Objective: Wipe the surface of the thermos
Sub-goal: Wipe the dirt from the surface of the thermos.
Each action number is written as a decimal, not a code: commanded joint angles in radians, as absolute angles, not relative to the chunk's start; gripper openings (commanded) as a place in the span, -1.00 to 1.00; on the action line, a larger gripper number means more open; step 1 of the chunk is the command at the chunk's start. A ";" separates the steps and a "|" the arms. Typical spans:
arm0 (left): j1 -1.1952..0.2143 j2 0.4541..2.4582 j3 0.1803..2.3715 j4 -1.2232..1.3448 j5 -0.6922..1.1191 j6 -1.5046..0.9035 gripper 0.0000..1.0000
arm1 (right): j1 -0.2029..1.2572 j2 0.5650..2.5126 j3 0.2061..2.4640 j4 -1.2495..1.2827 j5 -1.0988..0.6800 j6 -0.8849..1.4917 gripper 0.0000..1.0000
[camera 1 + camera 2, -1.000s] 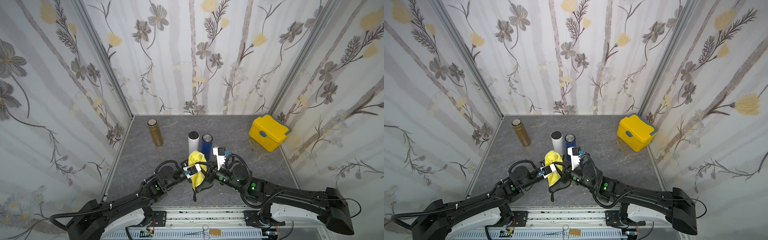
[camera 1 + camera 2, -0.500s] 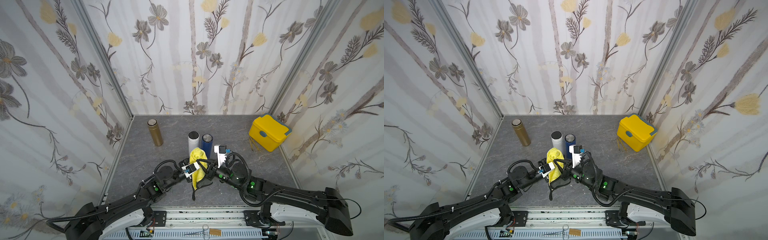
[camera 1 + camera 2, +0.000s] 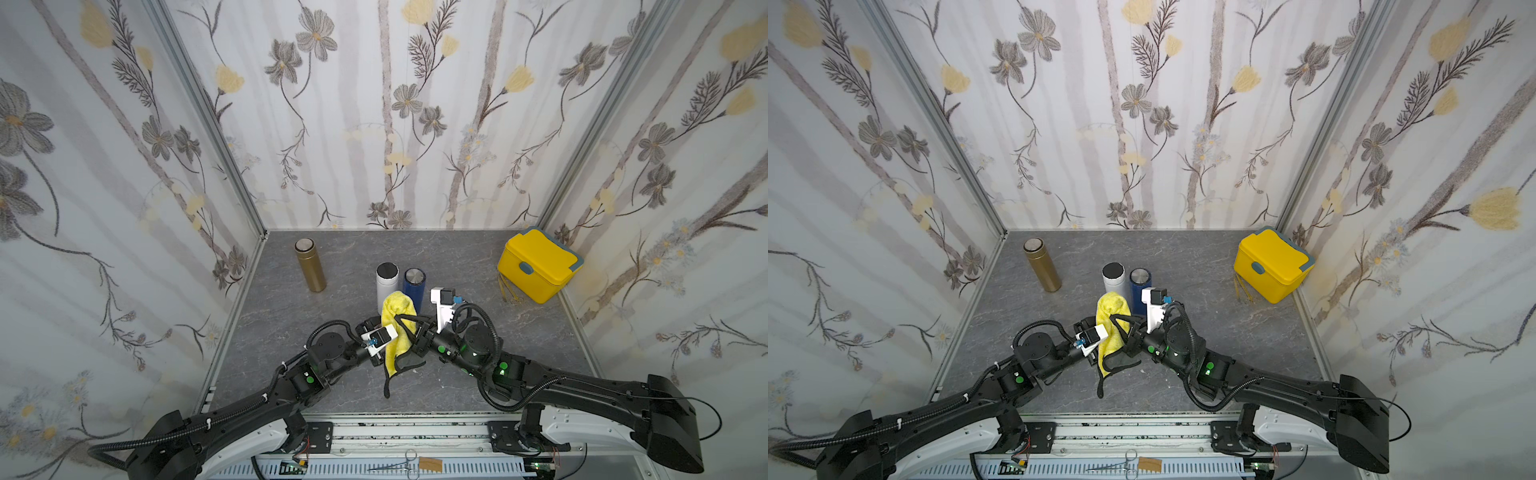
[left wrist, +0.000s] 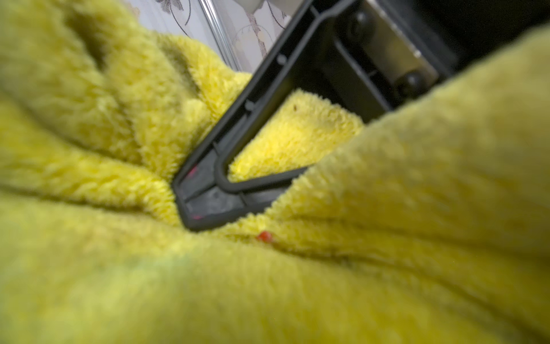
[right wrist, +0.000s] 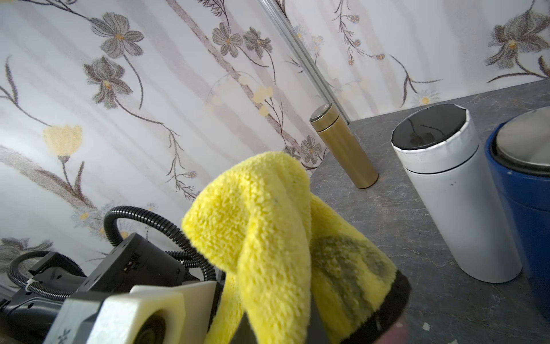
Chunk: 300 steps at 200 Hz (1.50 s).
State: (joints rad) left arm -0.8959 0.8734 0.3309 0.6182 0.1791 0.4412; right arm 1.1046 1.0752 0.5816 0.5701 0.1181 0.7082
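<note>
Three thermoses stand upright on the grey floor: a gold thermos (image 3: 311, 266) at the back left, then a white thermos (image 3: 386, 284) and a blue thermos (image 3: 414, 286) side by side in the middle. A yellow cloth (image 3: 398, 320) with a black edge hangs just in front of the white and blue ones. My left gripper (image 3: 390, 343) and right gripper (image 3: 409, 328) meet at the cloth, only the right one shut on it. In the left wrist view the cloth (image 4: 119, 268) fills the frame and hides my own jaws. The right wrist view shows the cloth (image 5: 268, 223) beside the white thermos (image 5: 455, 202).
A yellow lidded box (image 3: 538, 266) sits at the back right corner. Patterned walls close in the left, back and right sides. Forceps (image 3: 395, 465) lie on the front rail below the table edge. The two arms cross the front half of the floor.
The right gripper has carried the cloth a little farther back, toward the white and blue thermoses. Its top now overlaps their lower parts in the top views.
</note>
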 commanded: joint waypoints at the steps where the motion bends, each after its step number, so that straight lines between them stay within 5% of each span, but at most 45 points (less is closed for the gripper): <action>1: -0.898 0.851 0.344 0.896 0.285 0.453 -1.00 | 1.072 1.045 0.529 0.421 0.153 0.709 -1.00; 45: -0.898 0.837 0.341 0.896 0.292 0.444 -1.00 | 1.167 1.107 0.632 0.371 0.106 0.661 -1.00; 184: -0.899 0.809 0.335 0.896 0.318 0.428 -1.00 | 1.048 1.102 0.571 0.411 0.094 0.699 -1.00; 300: -0.899 0.608 0.264 1.088 -0.056 0.044 -1.00 | 0.999 0.977 0.422 0.408 0.234 0.710 -1.00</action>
